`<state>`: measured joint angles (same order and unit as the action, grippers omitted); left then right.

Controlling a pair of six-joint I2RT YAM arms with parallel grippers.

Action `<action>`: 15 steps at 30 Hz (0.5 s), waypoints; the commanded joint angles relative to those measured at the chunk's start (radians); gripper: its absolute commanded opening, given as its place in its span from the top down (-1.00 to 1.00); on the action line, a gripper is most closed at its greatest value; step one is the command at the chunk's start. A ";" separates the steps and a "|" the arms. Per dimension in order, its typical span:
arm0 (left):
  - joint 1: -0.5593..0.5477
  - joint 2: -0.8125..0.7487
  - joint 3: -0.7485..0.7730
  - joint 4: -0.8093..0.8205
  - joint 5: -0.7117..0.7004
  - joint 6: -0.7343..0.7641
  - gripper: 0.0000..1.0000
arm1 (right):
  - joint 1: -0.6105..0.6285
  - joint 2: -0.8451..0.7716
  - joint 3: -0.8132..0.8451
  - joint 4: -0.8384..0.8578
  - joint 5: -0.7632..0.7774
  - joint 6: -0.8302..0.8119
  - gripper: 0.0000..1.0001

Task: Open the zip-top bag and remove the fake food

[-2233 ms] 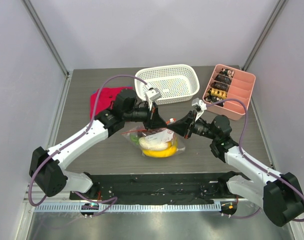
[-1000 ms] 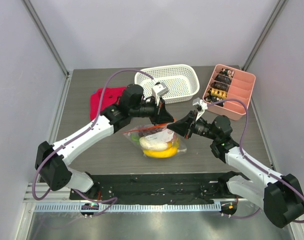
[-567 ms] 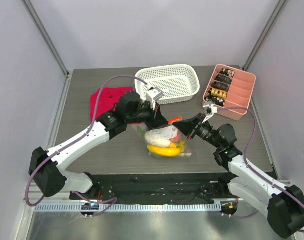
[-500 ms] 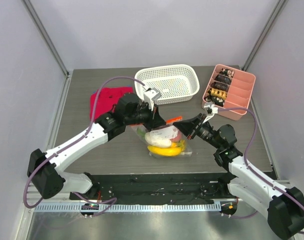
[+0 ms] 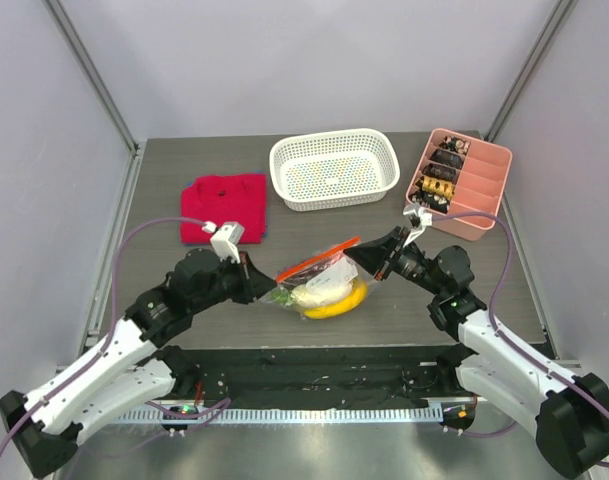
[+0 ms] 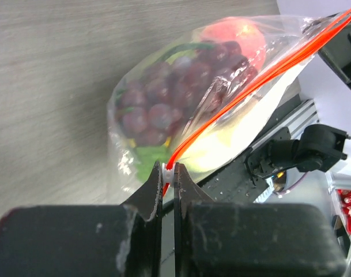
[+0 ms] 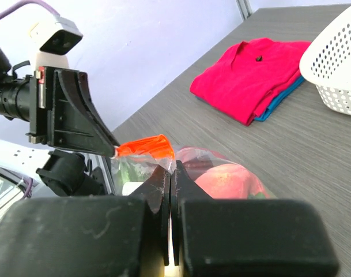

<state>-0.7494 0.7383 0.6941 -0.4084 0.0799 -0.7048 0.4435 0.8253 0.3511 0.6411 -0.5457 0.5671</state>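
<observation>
At the strip's (image 7: 145, 145) left end: left gripper (image 6: 169, 173) jaws pinched shut on the bag (image 5: 324, 285) edge, with only a hairline gap between the fingers. Right gripper (image 7: 168, 170) jaws likewise clamped on the strip's right end. Strip runs taut between the two, higher at the right. Cannot tell whether the seal is parted.

Bag sags below the strip over the near middle of the table (image 5: 164, 180). Food is inside: grapes (image 6: 158, 101), pink-red fruit (image 7: 230, 179), banana (image 5: 339, 305), white piece (image 5: 319, 291).

Beyond the bag: white basket (image 5: 334, 170) at far centre, pink tray (image 5: 484, 180) at far right, red shirt (image 5: 224, 205) at far left.
</observation>
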 commanded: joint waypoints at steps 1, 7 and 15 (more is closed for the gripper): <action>0.016 -0.106 -0.068 -0.211 -0.086 -0.097 1.00 | -0.028 0.023 0.069 0.127 0.044 -0.035 0.99; 0.010 -0.211 -0.055 -0.337 -0.086 -0.205 1.00 | -0.069 0.063 0.068 0.180 -0.016 -0.019 0.99; 0.010 -0.298 -0.079 -0.337 0.041 -0.225 0.99 | -0.108 0.147 0.068 0.285 -0.140 0.017 0.99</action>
<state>-0.7464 0.4557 0.6312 -0.6540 0.0525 -0.9371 0.3729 0.9565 0.3557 0.7448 -0.6895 0.5812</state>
